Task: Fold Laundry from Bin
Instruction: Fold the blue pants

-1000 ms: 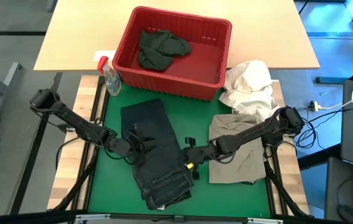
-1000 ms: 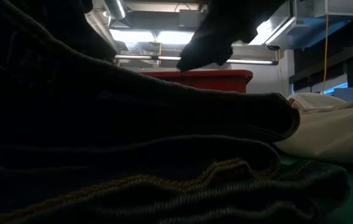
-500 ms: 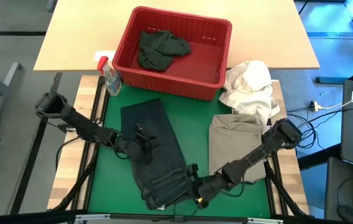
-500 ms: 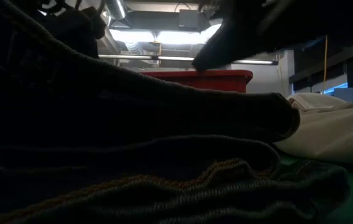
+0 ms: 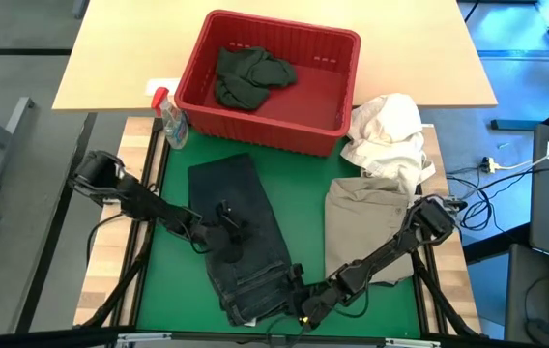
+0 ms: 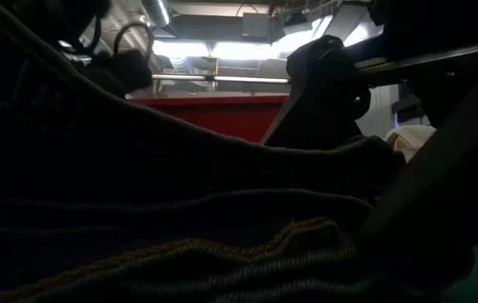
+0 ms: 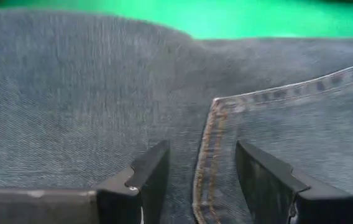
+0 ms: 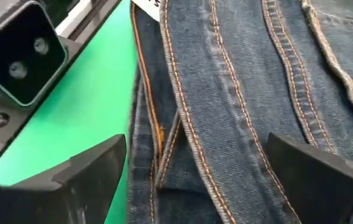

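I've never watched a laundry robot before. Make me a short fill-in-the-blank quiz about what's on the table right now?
1. The red bin holds a crumpled dark ____ garment.
2. Both grippers work at the folded ____ on the green mat.
3. Beside the jeans lies a folded ____-coloured garment.
4. The right gripper has its jaws ____.

Missing words: green; jeans; khaki; open

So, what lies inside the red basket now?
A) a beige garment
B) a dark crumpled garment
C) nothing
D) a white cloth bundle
B: in the high view a dark crumpled garment lies in the red basket; the beige garment and the white cloth bundle lie outside it.
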Tool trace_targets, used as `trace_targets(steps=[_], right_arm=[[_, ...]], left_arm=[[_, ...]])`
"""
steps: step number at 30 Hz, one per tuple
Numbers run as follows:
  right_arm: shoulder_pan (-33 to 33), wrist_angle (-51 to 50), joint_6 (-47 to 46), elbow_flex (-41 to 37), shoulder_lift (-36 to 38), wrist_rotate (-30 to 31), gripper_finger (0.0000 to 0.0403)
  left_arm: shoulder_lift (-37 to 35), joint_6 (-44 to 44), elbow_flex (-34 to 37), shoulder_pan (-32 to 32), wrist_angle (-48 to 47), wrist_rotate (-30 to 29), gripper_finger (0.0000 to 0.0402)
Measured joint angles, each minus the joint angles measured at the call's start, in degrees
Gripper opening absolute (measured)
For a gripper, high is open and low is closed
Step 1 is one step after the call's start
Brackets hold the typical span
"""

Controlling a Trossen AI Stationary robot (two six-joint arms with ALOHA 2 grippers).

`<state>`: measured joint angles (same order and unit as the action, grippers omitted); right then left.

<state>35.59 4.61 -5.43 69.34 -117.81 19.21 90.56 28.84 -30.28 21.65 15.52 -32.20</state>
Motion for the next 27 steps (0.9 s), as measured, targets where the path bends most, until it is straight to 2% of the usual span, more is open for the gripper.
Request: trace_targets(steps=[8, 15, 21, 27], right_arm=[[0.02, -0.07, 0.91, 0.09, -0.54, 3.35, 0.0390], [-0.02, 0.05, 5.51, 0.09, -0.96, 4.20, 0.0390], [0.01, -1.37, 5.16, 0.09, -0.64, -1.31, 0.0390], [0.82, -2.13, 2.88, 0.39, -0.45, -2.41, 0.0390]], left_arm=[[7.19, 4.53, -0.11, -0.11, 4.05, -1.13, 0.0176], [9.03, 5.13, -0.15, -0.15, 6.96, -1.87, 0.0176], [9.12, 5.14, -0.09, -0.15, 7.53, -2.03, 0.0176], [9.19, 5.10, -0.04, -0.32, 8.31, -1.69, 0.0176]])
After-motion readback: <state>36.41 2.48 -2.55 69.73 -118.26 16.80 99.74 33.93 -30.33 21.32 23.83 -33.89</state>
